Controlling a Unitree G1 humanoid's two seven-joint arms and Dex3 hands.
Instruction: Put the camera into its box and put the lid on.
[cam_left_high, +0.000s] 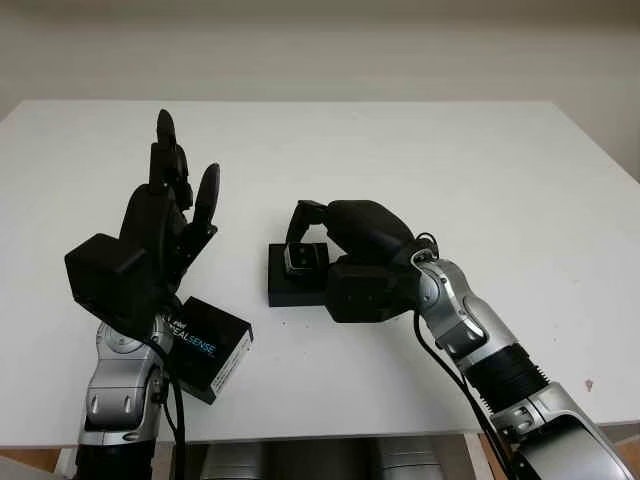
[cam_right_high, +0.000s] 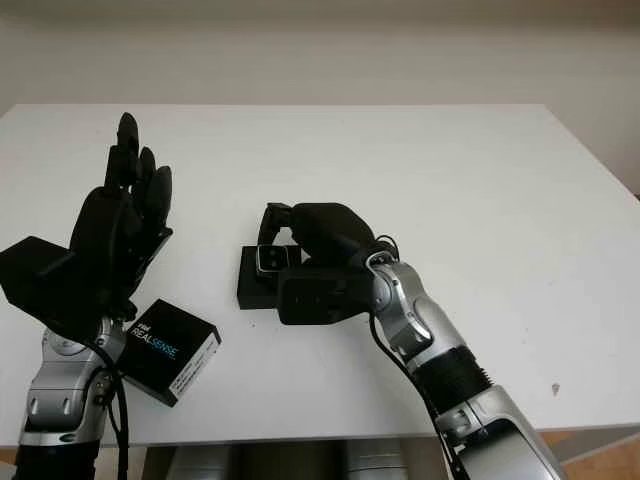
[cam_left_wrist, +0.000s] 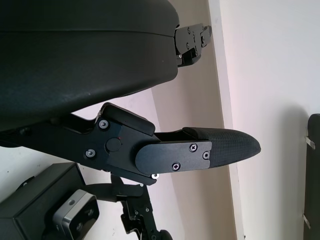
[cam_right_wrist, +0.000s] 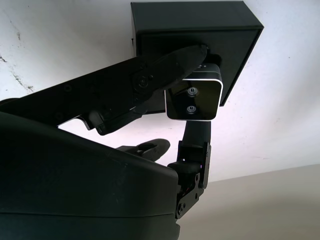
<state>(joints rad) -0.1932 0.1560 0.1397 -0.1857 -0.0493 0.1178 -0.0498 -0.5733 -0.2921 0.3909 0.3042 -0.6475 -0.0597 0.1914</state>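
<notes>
Camera (cam_right_wrist: 193, 99) is pinched in the right hand (cam_left_high: 335, 245), held right at the open black box (cam_left_high: 292, 279) near the middle of the white tabletop (cam_left_high: 450, 170). It's a small silver-edged unit with a dark face and two screw-like dots on the end you can see from the right wrist view. The fingers (cam_right_wrist: 150, 75) are closed around it, one across the top and another reaching down on its far side. Can't really tell whether it's touching the bottom of the box or just hovering at the opening. The box itself is a plain black tray with low walls, sitting flat on the tabletop, and I can't see anything else inside it.

Lid (cam_right_high: 172, 351) is over by the near left edge of the tabletop, well apart from the box, lying a bit skewed. It's black on top with a white side panel. The writing on top reads "REALSENSE" in blue-white letters, with a small word above it that looks like "intel". The white side has some small print or a barcode, too tiny to read.

Left hand (cam_right_high: 115, 225) is raised above the tabletop on the left, just behind the lid, open and holding nothing, fingers pointing up and away from the robot.
</notes>
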